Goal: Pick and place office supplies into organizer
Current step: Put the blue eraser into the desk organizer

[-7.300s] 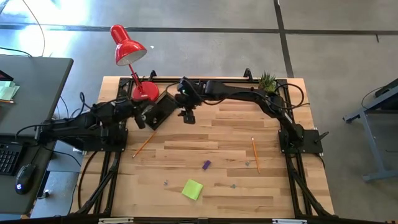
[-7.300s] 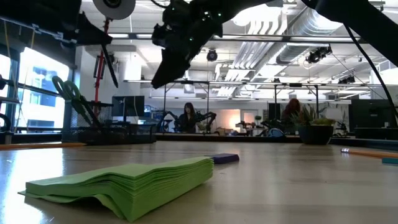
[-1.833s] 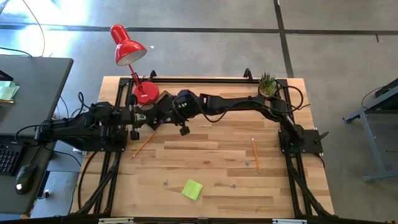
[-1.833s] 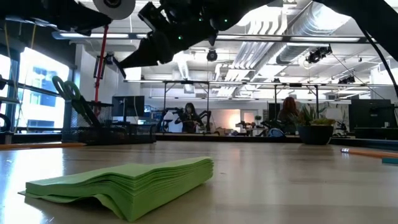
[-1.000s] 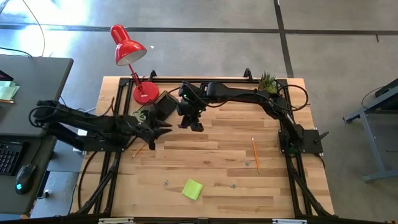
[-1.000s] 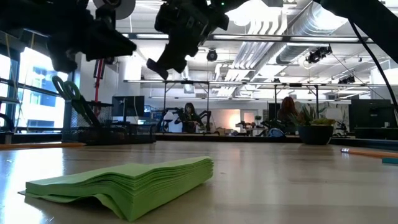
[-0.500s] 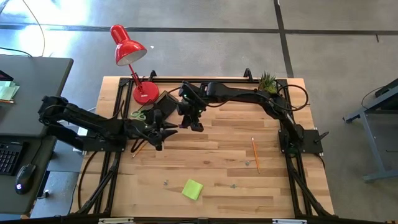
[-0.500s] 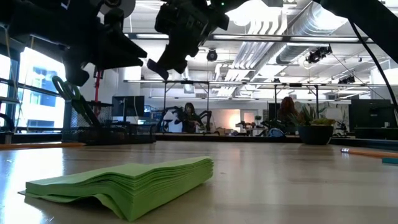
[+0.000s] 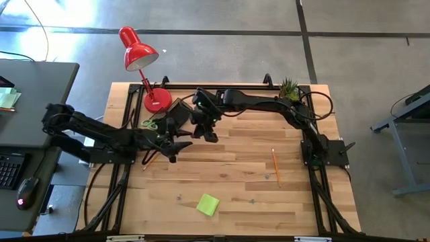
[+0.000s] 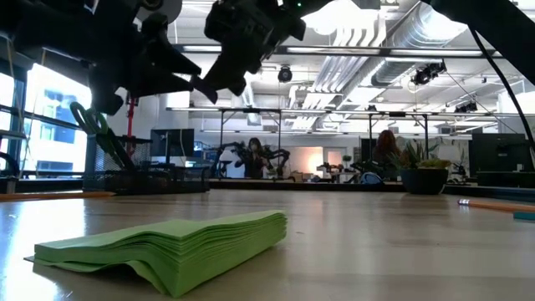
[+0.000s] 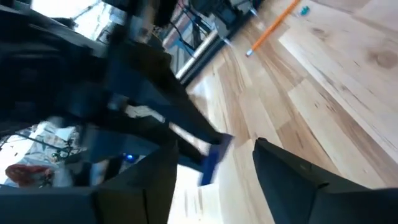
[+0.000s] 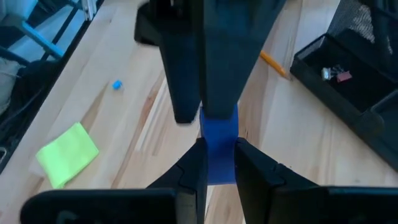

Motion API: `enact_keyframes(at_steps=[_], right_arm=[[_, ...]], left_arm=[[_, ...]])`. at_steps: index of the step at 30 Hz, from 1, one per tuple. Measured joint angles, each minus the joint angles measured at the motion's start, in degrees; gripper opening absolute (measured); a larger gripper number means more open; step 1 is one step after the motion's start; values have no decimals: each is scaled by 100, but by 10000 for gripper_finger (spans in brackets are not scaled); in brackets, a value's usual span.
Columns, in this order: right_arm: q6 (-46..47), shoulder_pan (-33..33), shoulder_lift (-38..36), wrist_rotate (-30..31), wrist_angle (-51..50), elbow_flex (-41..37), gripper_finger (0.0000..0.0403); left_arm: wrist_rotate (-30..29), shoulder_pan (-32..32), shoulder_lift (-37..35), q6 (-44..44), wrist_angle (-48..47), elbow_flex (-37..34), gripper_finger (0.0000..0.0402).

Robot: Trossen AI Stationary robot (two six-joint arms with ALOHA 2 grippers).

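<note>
A small purple-blue piece (image 12: pixel 217 127) hangs above the table near the organizer, with my right gripper (image 12: pixel 217 147) shut on it. My left gripper (image 11: pixel 214 147) is open. Its two fingers stand on either side of that piece (image 11: pixel 211 163); whether they touch it I cannot tell. In the high view the two grippers meet just in front of the black organizer (image 9: pixel 176 113). Green-handled scissors (image 9: pixel 150 124) stand in the organizer. A lime-green sticky-note pad (image 9: pixel 207 204) lies flat near the front edge. One orange pencil (image 9: pixel 275 167) lies at the right, another (image 9: pixel 152 159) under the left arm. My right gripper pinches the purple-blue piece between its two fingers (image 12: pixel 196 163), on the end of the piece nearest the wrist (image 12: pixel 217 163). The other end sticks out past the fingertips. The fingers slant down from the table's far right. The piece is lifted clear of the table.
A red desk lamp (image 9: pixel 138 50) stands with its base (image 9: pixel 156 99) at the far left, close behind the organizer. A small potted plant (image 9: pixel 289 87) is at the far right corner. Tiny clips (image 9: pixel 252 200) lie near the pad. Bare wood spreads across the middle.
My left gripper has moved toward the table's right, up to my right gripper, and has opened around the held piece. My right gripper has moved with the piece.
</note>
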Motion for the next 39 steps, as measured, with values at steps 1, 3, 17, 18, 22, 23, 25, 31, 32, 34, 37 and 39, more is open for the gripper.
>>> enact_keyframes(at_steps=[1,3,17,18,22,23,25,31,32,34,37,39], right_arm=[[29,0,0,0,55,0,58],[28,0,0,0,81,0,58],[17,-2,0,-35,41,-4,57],[24,-2,0,-28,41,-3,57],[25,-3,0,-21,57,-3,57],[26,-4,0,-12,49,-2,58],[25,-2,0,63,-4,-2,60],[18,-36,0,518,-257,-2,82],[3,-39,0,617,-306,-2,89],[-10,-52,0,890,-464,-2,102],[27,-76,0,1323,-790,-2,120],[49,-79,0,1454,-1035,-2,128]], left_arm=[[0,0,55,2,-4,0,181],[-78,0,166,6,20,0,160],[-312,-2,344,43,422,2,7],[-330,-2,345,43,389,2,8],[-435,-4,345,44,372,2,23],[-443,-4,343,58,332,2,23],[-475,-4,345,71,220,2,16],[-940,0,345,174,20,0,11],[-1053,0,345,177,12,0,13],[-1308,0,343,178,-70,0,11],[-2008,0,343,108,-434,0,3],[-2509,0,343,-251,-695,0,6]])
